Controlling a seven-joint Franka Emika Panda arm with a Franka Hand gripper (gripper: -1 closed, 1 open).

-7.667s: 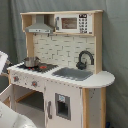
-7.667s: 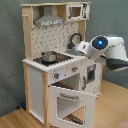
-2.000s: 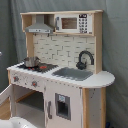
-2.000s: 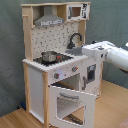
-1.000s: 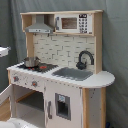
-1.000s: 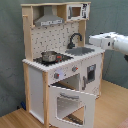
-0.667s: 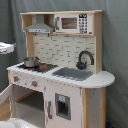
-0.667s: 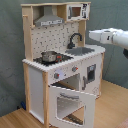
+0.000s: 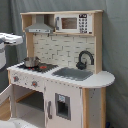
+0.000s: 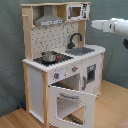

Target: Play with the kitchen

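The kitchen (image 9: pixel 65 75) (image 10: pixel 60 60) is a tall white and light-wood toy. It has a grey hood (image 10: pixel 49 20), a small microwave (image 9: pixel 74 23), a black faucet (image 10: pixel 75 40), a sink (image 9: pixel 74 73) and a stove. A small metal pot (image 10: pixel 49 56) sits on the stove. The oven door (image 10: pixel 70 102) stands open sideways. In the second exterior view my gripper (image 10: pixel 95 24) hovers in the air beside the kitchen's upper shelf, above the sink end of the counter, touching nothing. A white part of my arm (image 9: pixel 9 39) shows at the first exterior view's left edge.
A grey curtain (image 10: pixel 112 55) hangs behind the kitchen. The floor (image 10: pixel 112 107) is wood. A white object (image 9: pixel 17 123) lies at the bottom of the first exterior view's left side. The counter's rounded end (image 9: pixel 102 79) juts out past the sink.
My arm has risen from counter and faucet height to the level of the microwave shelf and drawn slightly toward the second exterior view's right. The kitchen, pot and oven door have not moved.
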